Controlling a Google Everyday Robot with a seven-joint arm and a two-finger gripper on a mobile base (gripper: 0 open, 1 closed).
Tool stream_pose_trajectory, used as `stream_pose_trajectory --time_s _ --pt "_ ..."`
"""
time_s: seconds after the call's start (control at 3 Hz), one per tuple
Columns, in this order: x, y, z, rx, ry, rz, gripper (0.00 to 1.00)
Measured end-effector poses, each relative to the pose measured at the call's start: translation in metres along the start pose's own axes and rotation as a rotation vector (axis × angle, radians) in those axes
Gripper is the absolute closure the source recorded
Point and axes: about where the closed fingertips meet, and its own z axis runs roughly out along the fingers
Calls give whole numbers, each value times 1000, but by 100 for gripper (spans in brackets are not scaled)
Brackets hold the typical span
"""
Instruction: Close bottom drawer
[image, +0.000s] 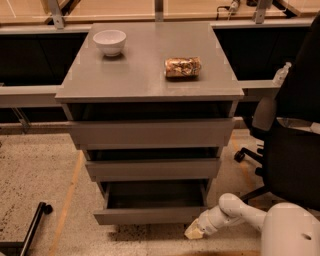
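1. The table (145, 65) is a grey cabinet with a flat, smooth, square-cornered top and three drawers stacked under it.
2. The bottom drawer (150, 215) is the lowest of the three, just above the floor. It stands pulled out toward the camera, so its shallow grey box is open from above. Its front is a plain flat strip with no handle.
3. The middle drawer (152, 169) and the top drawer (150, 132) have the same plain matte fronts, each with a dark gap above it.
4. The claw (196, 231) is low, just beside the right end of the bottom drawer's front, close to the floor. Its tip looks pale tan. It is together; whether it touches the front cannot be told.
5. The arm (240, 212) is white, smooth and rounded, and reaches in from the white curved body (290, 232) at the lower right.
6. A round white bowl (109, 41) with a glossy surface sits at the back left of the table top.
7. A shiny gold-brown can (182, 67) lies on its side toward the right of the top, well apart from the bowl.
8. A black office chair (295, 150) with a wheeled base stands to the right of the table.
9. The floor (35, 170) is pale and speckled, with a yellow line (70, 195) running along it left of the drawers.
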Motion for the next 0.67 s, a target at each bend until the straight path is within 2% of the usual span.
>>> stream_pose_trajectory --time_s 0.33,0.67 --pt "-12 -20 -2 80 -38 -15 100" --pt "-46 -57 -2 151 -74 -81 100"
